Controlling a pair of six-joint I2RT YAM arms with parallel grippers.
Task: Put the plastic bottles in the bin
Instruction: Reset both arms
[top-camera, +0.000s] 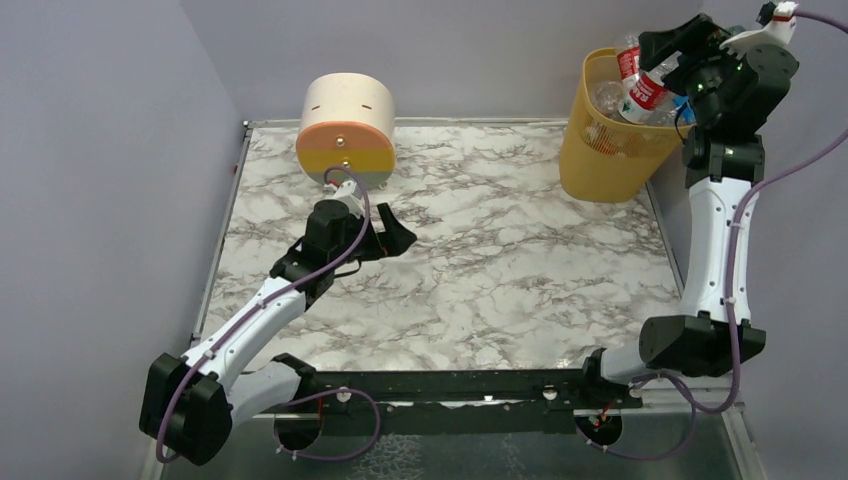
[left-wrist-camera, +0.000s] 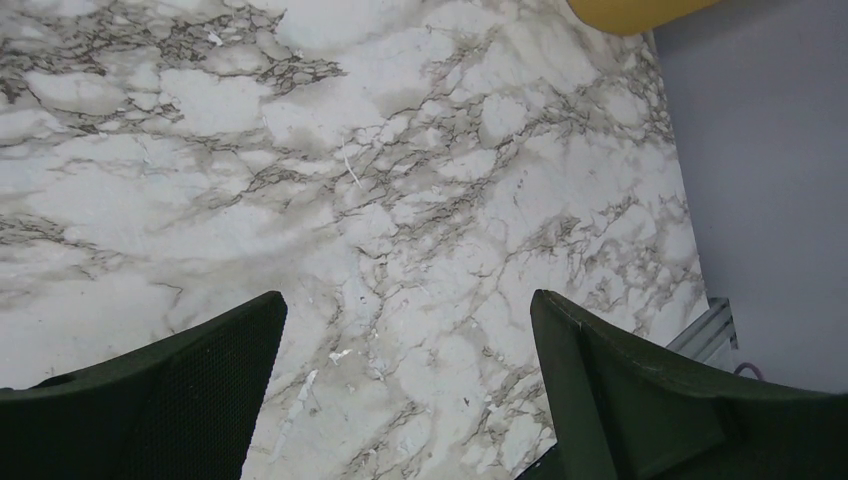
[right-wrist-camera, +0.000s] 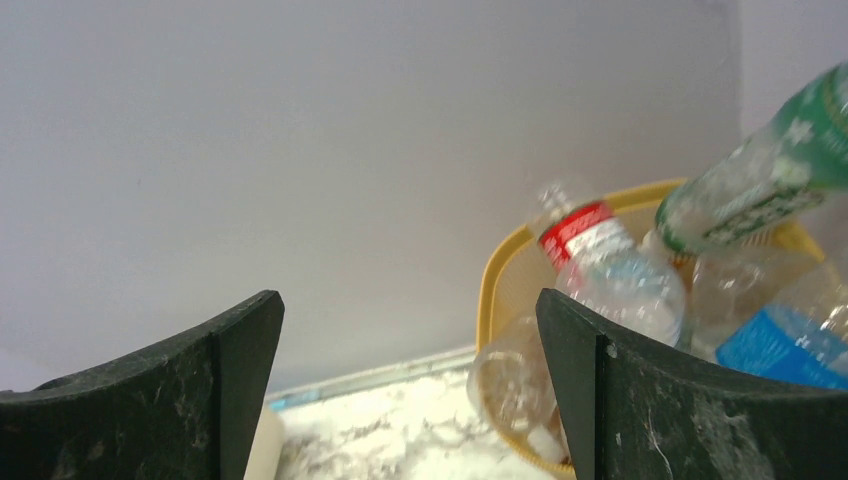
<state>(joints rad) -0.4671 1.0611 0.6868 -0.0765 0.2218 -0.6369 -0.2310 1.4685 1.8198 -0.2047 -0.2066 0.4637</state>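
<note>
Several plastic bottles (top-camera: 640, 92) fill the bin (top-camera: 598, 168), a translucent yellow-orange basket with a flared, rounded-square rim that stands at the far right corner of the worktop (top-camera: 480, 285). In the right wrist view a crinkled clear bottle with a red label (right-wrist-camera: 600, 262) leans on the pile. A green-labelled bottle (right-wrist-camera: 770, 190) juts above the rim, and a blue label (right-wrist-camera: 775, 345) shows lower right. The right gripper (top-camera: 662, 48) hangs over the bin's mouth, its dark fingers (right-wrist-camera: 160, 400) spread wide with nothing between them. The left gripper (top-camera: 396, 232) sits low over the glossy, grey-veined marble surface toward the left side, fingers (left-wrist-camera: 170, 400) equally wide and empty. A round cream, orange, yellow and green drawer unit (top-camera: 347, 128) rests at the far edge.
</note>
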